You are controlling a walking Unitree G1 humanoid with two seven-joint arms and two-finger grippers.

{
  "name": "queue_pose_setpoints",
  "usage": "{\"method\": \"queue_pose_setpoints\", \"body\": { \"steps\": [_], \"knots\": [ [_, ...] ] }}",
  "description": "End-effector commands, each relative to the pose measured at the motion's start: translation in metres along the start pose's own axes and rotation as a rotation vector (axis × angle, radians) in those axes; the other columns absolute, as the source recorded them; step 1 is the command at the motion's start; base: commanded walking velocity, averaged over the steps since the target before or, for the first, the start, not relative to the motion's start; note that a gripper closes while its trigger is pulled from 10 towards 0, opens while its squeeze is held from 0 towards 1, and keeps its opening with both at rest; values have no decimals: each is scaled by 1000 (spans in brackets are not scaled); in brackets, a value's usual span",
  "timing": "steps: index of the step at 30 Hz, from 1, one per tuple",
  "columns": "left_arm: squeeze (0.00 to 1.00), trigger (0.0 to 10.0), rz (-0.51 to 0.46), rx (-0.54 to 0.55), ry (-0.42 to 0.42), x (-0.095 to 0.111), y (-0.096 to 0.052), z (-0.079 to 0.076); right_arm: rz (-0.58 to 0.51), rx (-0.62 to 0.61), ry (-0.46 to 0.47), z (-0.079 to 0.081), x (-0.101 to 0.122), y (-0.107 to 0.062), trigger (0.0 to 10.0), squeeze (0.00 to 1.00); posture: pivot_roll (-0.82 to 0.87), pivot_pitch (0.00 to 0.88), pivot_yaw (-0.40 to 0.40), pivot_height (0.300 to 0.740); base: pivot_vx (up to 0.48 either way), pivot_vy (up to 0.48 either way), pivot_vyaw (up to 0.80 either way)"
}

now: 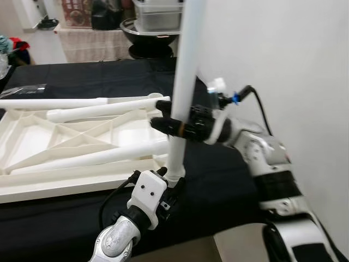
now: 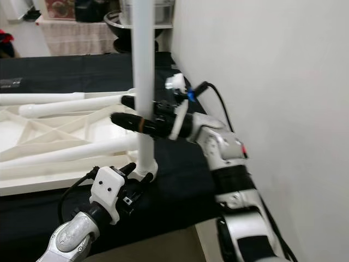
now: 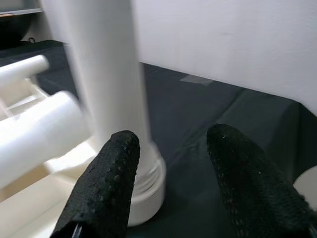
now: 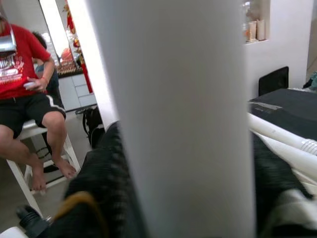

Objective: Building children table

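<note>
The right pincer (image 1: 163, 113) grips the upright leg (image 1: 185, 71) at the tabletop's (image 1: 32, 180) corner. The left pincer (image 1: 172, 188) is open around its base, beside the bench (image 1: 218, 185) edge.

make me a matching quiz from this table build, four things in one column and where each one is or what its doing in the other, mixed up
Things:
1. upright leg
2. right claw
3. left claw
4. loose legs

Places or states:
A. lying flat across the upturned tabletop
B. standing in the tabletop's corner socket
C. fingers on either side of the upright leg, partway up
D. open, low by the base of the upright leg

Pairs: 1-B, 2-C, 3-D, 4-A
</note>
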State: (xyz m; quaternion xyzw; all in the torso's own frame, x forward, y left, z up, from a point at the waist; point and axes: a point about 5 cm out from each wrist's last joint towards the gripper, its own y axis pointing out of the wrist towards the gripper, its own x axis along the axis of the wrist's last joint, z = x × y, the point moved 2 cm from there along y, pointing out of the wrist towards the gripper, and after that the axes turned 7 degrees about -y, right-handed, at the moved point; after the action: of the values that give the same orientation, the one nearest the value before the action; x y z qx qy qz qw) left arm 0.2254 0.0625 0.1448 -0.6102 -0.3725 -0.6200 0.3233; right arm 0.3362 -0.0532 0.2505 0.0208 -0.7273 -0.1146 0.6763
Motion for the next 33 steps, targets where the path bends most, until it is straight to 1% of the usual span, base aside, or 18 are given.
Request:
{"method": "queue_pose_setpoints", "body": {
  "steps": [1, 8, 10, 11, 13, 14, 15, 16, 17, 18, 19, 21, 23, 28, 29, 30, 31, 33],
  "knots": [
    [0, 10000, 13, 2, 1, -3, -2, 0, 21, 42, -20, 4, -4, 14, 0, 0, 60, 25, -87, 740, 0, 0, 0],
    [0, 10000, 15, 0, -1, -4, -3, -1, 65, -53, -40, -2, -12, 4, 0, 0, 51, 22, -84, 740, 0, 0, 0],
    [0, 10000, 15, -3, -1, -4, -3, -1, 103, -208, -109, -15, -14, 2, 0, 0, 49, 20, -84, 740, 0, 0, 0],
    [0, 10000, 15, -3, -1, -4, -3, -1, 103, -208, -109, -15, -14, 2, 0, 0, 49, 20, -84, 740, 0, 0, 0],
    [0, 10000, 14, -3, -1, -4, -2, -1, 227, -650, -138, -55, -22, -15, 0, 0, 44, 21, -82, 740, 0, 0, 0],
    [0, 10000, 14, -3, -1, -4, -2, -1, 227, -650, -138, -55, -22, -15, 0, 0, 44, 21, -82, 740, 0, 0, 0],
    [0, 10000, 14, -4, -1, -4, -2, -1, 321, -930, -174, -73, -25, -38, 0, 0, 40, 23, -81, 740, 0, 0, 0],
    [0, 10000, 14, -4, -1, -4, -2, -1, 321, -930, -174, -73, -25, -38, 0, 0, 40, 23, -81, 740, 0, 0, 0],
    [0, 10000, 15, -4, -1, -4, -1, -1, 369, -1142, -180, -83, -27, -58, 0, 0, 36, 25, -78, 740, 0, 0, 0],
    [0, 10000, 15, -4, -1, -4, -1, -1, 369, -1142, -180, -83, -27, -58, 0, 0, 36, 25, -78, 740, 0, 0, 0],
    [0, 10000, 15, -5, -1, -5, -1, -1, 392, -1291, -177, -87, -27, -74, 0, 0, 36, 25, -78, 740, 0, 0, 0],
    [0, 10000, 15, -5, -1, -5, -1, -1, 392, -1291, -177, -87, -27, -74, 0, 0, 36, 25, -78, 740, 0, 0, 0],
    [0, 10000, 16, -6, 0, -5, 0, -1, 367, -1495, -147, -81, -27, -85, 0, 0, 31, 29, -75, 740, 0, 0, 0],
    [0, 10000, 15, -6, 1, -5, 0, -1, 320, -1628, -110, -70, -27, -80, 0, 0, 30, 28, -76, 740, 0, 0, 0],
    [0, 10000, 15, -5, 2, -5, 0, -1, 286, -1667, -90, -67, -26, -72, 9098, 0, 33, 25, -77, 740, 0, 0, 0],
    [0, 10000, 15, -5, 2, -5, 0, -1, 286, -1667, -90, -67, -26, -72, 9098, 0, 33, 25, -77, 740, 0, 0, 0],
    [0, 10000, 15, -4, 3, -5, 0, -1, 260, -1658, -70, -66, -26, -61, 10000, 0, 36, 25, -79, 740, 0, 0, 0],
    [0, 10000, 15, -3, 4, -5, 0, 0, 247, -1658, -58, -65, -26, -53, 10000, 0, 36, 25, -79, 740, 0, 0, 0]
  ]
}}
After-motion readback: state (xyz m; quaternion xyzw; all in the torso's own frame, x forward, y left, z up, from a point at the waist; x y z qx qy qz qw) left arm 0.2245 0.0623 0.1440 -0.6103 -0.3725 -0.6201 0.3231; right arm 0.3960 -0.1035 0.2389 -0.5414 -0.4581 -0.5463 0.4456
